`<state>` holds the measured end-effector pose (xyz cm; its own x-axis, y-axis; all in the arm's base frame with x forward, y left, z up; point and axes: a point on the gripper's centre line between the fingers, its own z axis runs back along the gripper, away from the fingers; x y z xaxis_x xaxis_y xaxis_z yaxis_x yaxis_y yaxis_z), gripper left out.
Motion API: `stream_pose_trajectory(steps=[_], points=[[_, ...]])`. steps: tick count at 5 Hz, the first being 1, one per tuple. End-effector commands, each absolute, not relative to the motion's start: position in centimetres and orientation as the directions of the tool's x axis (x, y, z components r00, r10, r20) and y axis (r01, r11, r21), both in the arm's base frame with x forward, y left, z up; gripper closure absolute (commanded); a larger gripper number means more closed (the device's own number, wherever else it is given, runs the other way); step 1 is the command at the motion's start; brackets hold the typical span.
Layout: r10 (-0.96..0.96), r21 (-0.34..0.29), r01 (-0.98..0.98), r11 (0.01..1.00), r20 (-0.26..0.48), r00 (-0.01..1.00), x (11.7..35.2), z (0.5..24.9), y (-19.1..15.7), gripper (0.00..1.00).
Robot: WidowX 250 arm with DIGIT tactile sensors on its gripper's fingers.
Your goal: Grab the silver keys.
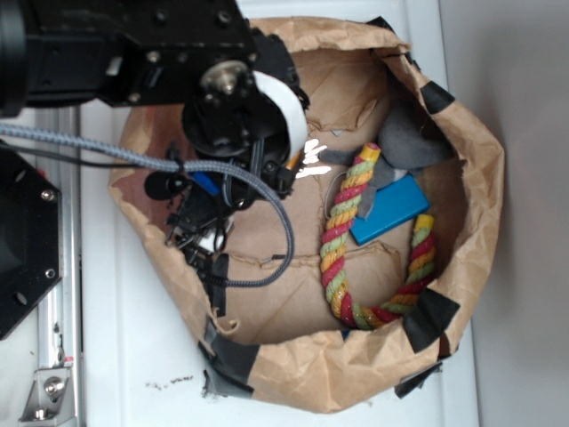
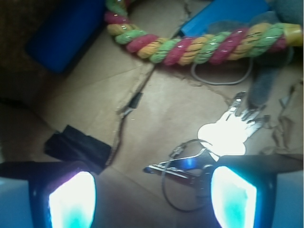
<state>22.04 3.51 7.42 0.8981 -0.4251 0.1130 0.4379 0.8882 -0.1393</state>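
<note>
Beside rope (image 2: 199, 45), silver keys (image 2: 223, 135)

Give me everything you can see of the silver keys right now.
The silver keys are a small bunch of shiny metal keys on a thin wire ring, lying flat on the brown paper floor of the bag. One broad key glares bright white; slimmer pieces fan out beside it. They lie just below the twisted rope, apart from it, close to one fingertip of the open gripper, ungrasped.
</note>
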Motion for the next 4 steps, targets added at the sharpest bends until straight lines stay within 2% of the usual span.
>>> stream_pose_trajectory(steps=[1, 3, 4], points=[[-0.305, -0.095, 0.317, 0.944, 0.119, 0.945, 23.4, 7.6, 4.3, 0.0], [-0.29, -0.075, 0.303, 0.95, 0.148, 0.946, 22.5, 6.5, 3.4, 0.0], [-0.285, -0.085, 0.299, 0.95, 0.142, 0.948, 22.5, 6.6, 3.6, 0.0]])
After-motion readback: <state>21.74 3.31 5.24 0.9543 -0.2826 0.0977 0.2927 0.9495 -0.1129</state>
